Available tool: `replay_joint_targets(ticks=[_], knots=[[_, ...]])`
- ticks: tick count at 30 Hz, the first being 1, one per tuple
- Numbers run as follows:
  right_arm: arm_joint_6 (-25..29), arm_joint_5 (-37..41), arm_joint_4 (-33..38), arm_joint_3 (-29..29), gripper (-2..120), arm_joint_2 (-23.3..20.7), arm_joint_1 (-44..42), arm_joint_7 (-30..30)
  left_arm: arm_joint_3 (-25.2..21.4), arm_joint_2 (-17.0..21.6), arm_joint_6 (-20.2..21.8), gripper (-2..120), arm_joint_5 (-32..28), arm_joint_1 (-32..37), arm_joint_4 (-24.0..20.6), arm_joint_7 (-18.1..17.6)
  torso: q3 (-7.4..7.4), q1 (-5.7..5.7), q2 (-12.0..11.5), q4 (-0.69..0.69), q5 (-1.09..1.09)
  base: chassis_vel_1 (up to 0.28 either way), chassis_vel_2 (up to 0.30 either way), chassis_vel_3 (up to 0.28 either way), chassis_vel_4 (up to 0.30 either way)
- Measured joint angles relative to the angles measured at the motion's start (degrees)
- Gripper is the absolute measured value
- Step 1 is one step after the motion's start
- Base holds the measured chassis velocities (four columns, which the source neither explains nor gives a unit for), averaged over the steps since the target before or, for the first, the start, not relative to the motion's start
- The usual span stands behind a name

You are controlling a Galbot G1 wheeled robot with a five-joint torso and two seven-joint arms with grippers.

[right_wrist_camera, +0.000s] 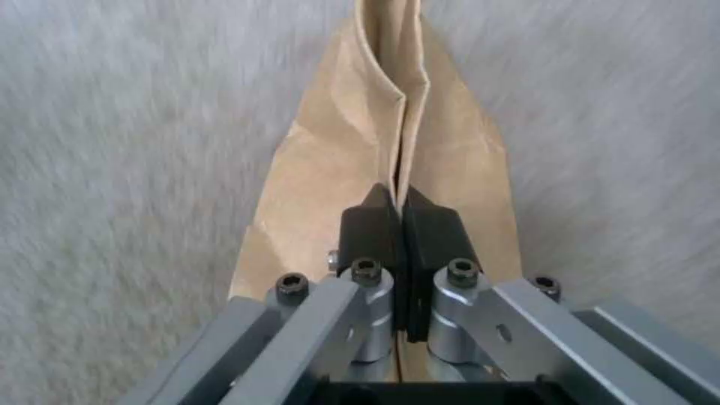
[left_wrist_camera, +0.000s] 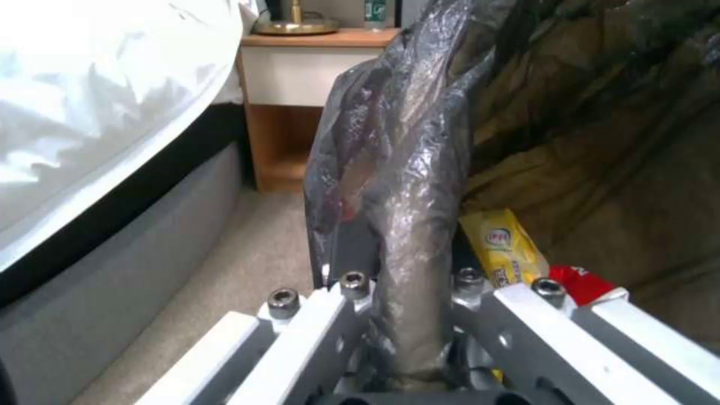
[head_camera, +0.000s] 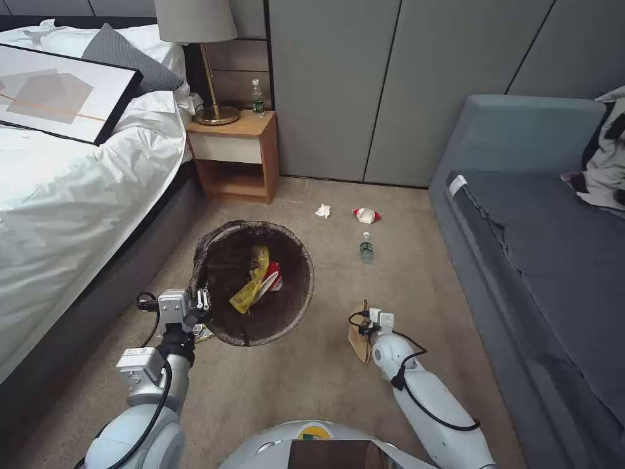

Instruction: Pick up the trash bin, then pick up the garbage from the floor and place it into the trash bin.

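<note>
The trash bin (head_camera: pixel 215 242), lined with a dark bag, sits in front of me by the bed. My left gripper (head_camera: pixel 202 301) is shut on its near rim. In the left wrist view the gripper (left_wrist_camera: pixel 409 253) clamps the bag-covered rim (left_wrist_camera: pixel 405 169). Yellow wrappers (head_camera: pixel 252 280) and a red-and-white piece (head_camera: pixel 273 277) lie inside. To the right, my right gripper (head_camera: pixel 366 320) is shut on the brown paper bag (head_camera: pixel 358 342). Its black pads (right_wrist_camera: pixel 375 225) pinch the bag's folded edge (right_wrist_camera: pixel 345 146). On the carpet beyond lie a white tissue (head_camera: pixel 323 210), a red-and-white cup (head_camera: pixel 366 215) and a small green-labelled bottle (head_camera: pixel 366 249).
The bed (head_camera: pixel 58 195) runs along the left and a grey sofa (head_camera: pixel 521 228) along the right. A wooden nightstand (head_camera: pixel 237 156) with a lamp and a bottle stands at the back. A yellowish scrap (head_camera: pixel 205 333) peeks out by the bin's near side.
</note>
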Motion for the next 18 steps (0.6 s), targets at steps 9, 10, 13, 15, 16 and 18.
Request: replay_joint_targets(ticks=[9,10,13,15,16,18], knots=[[-0.7,0.3,24.5,2.0,0,-8.3,-6.9,-0.9,0.1,0.1,0.2,3,0.0,0.1,-0.4,0.1,0.00,0.00,0.0,0.00,0.00,0.000,0.000,0.000,0.000],[-0.7,0.3,26.7,2.2,0,-9.3,-7.2,-1.0,0.1,0.1,0.4,3,-0.1,0.2,-0.4,0.1,0.00,0.00,0.0,0.01,0.00,0.000,0.000,0.000,0.000],[-0.5,0.6,33.5,3.3,0,-11.8,-8.2,-1.0,0.1,0.3,0.8,3,-0.1,0.3,-0.4,0.3,-0.01,0.00,0.0,0.02,0.00,0.000,0.000,0.000,0.000],[-0.6,2.1,38.4,4.5,0,-13.5,-9.3,-0.5,-0.1,0.3,1.0,3,-0.3,0.5,-0.5,0.3,0.00,0.00,0.0,0.02,0.01,0.000,0.000,0.000,0.000],[-0.8,3.1,41.1,5.2,0,-14.5,-9.9,-0.1,-0.3,0.4,1.1,3,-0.4,0.5,-0.5,0.3,-0.01,0.00,0.0,0.02,0.00,0.000,0.000,0.000,0.000],[-0.9,3.6,42.3,5.5,0,-15.0,-10.2,0.1,-0.3,0.4,1.2,3,-0.5,0.5,-0.5,0.3,-0.01,0.00,0.0,0.01,0.00,0.000,0.000,0.000,0.000]])
